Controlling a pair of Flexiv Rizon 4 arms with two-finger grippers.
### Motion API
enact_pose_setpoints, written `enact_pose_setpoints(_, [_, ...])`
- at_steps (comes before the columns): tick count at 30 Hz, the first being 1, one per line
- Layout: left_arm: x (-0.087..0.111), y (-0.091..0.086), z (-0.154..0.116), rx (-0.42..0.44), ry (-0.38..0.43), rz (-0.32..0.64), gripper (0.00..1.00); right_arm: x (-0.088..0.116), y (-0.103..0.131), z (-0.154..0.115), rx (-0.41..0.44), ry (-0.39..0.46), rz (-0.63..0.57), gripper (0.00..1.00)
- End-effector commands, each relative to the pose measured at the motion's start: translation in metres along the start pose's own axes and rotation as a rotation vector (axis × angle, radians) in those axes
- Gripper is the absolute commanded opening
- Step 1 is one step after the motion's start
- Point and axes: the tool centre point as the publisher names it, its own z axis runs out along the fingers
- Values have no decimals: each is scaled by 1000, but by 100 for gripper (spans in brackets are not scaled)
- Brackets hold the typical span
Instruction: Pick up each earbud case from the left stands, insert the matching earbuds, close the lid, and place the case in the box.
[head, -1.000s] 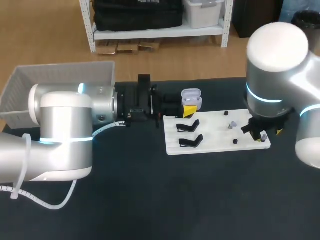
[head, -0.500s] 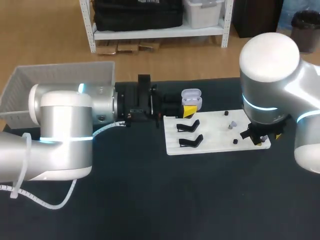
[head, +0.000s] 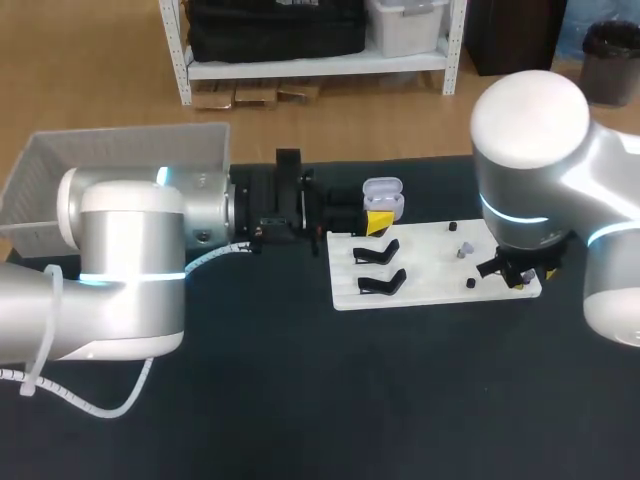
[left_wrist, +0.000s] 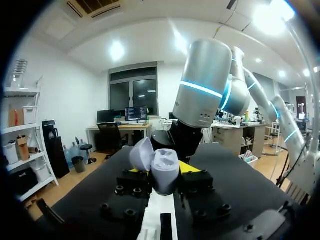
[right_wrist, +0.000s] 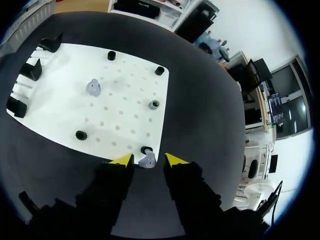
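My left gripper is shut on a pale lilac earbud case, held upright with its lid open; in the head view the case hangs just behind the white board. My right gripper is low over the board's near right corner. Its yellow fingertips stand on either side of a lilac earbud on a black peg, with small gaps showing, so it is open. A second earbud sits further in on the board. In the head view the right gripper is partly hidden by its arm.
Black case stands occupy the board's left part. Small black pegs and a grey one dot the board. A white basket sits at the table's far left, behind my left arm.
My right arm has shifted a little leftward and its gripper has settled lower at the board's corner, its fingers narrowing around the earbud. The left arm and the case have not moved.
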Motion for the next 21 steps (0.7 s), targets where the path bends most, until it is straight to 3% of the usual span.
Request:
enact_pose_setpoints(1, [1,-2,0,-9,-8,5,0,-1,1,0,6,1,4,33])
enact_pose_setpoints(7, [1,-2,0,-9,-8,5,0,-1,1,0,9,1,13,25])
enact_pose_setpoints(17, [1,-2,0,-9,-8,5,0,-1,0,2,13,8,15,29])
enact_pose_setpoints(21, [1,-2,0,-9,-8,5,0,-2,1,3,16,9,15,24])
